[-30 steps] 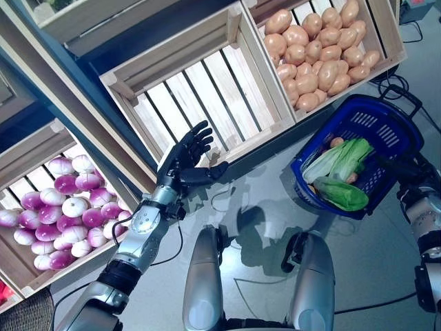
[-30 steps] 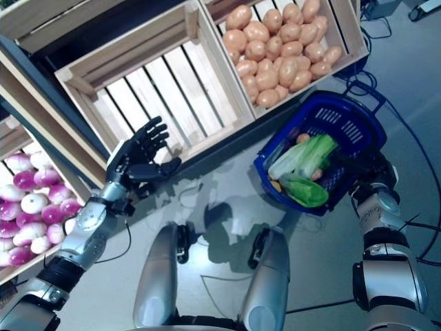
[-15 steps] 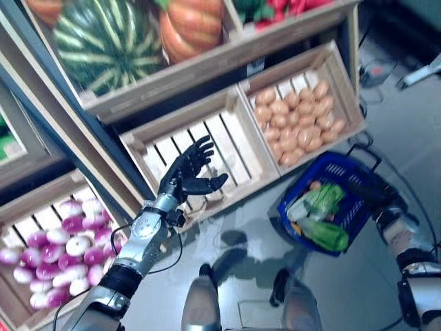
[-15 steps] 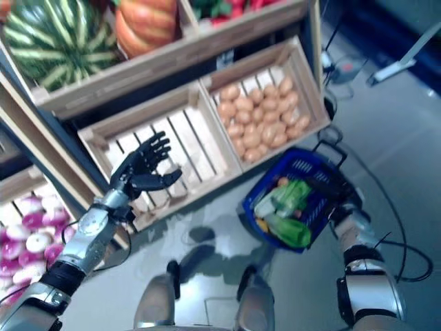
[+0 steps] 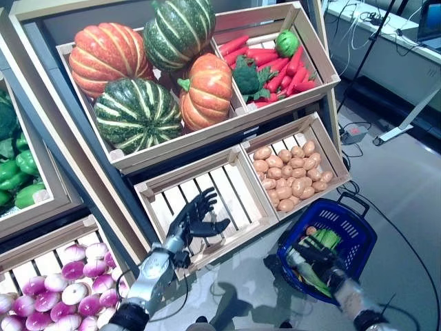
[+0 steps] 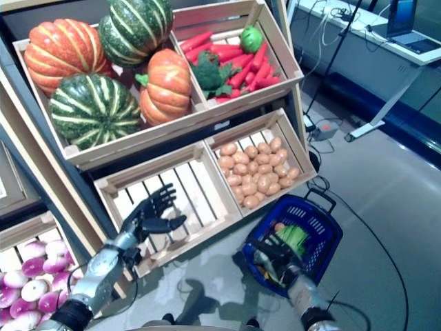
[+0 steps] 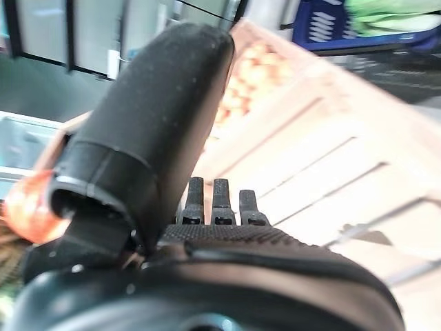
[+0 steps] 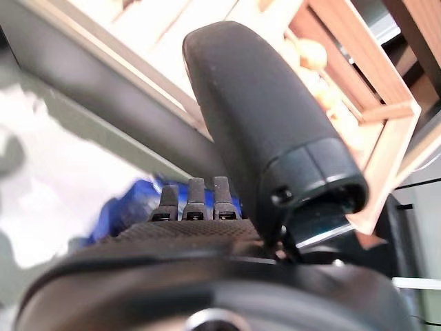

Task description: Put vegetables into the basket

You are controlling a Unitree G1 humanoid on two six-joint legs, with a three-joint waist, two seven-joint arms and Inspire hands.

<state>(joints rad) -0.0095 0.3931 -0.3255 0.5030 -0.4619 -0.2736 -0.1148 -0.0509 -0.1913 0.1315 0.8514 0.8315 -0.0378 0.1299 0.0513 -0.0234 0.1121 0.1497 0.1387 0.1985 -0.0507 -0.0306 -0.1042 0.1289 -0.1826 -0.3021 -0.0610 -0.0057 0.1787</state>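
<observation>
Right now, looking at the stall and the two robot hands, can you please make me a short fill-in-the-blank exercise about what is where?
1. The left robot hand is open in front of the ____ crate.
2. The crate beside that one, above the blue basket, is full of ____.
3. The right robot hand is at the blue basket, which already holds ____ leafy vegetables.
4. The purple and white ____ lie in the lowest crate on the robot's left.

Missing words: empty; potatoes; green; turnips
</observation>
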